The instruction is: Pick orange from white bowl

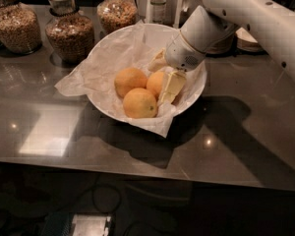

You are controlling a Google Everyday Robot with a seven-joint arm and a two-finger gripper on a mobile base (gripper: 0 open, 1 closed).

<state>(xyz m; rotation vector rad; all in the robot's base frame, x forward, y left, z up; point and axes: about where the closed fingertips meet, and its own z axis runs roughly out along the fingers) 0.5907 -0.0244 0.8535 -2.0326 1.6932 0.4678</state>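
Well, the paper-lined white bowl (194, 90) on the counter (49, 132) holds three oranges (140, 103). The tool (160, 80) sits inside it, fingers (172, 85) apart, seemingly straddling the rightmost orange (154, 84).

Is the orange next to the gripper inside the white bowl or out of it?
Inside: the orange lies on the paper in the white bowl, with the gripper right beside it.

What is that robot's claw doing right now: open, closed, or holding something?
Gripper: down inside the large white paper-lined bowl, against the rightmost round orange; it is open.
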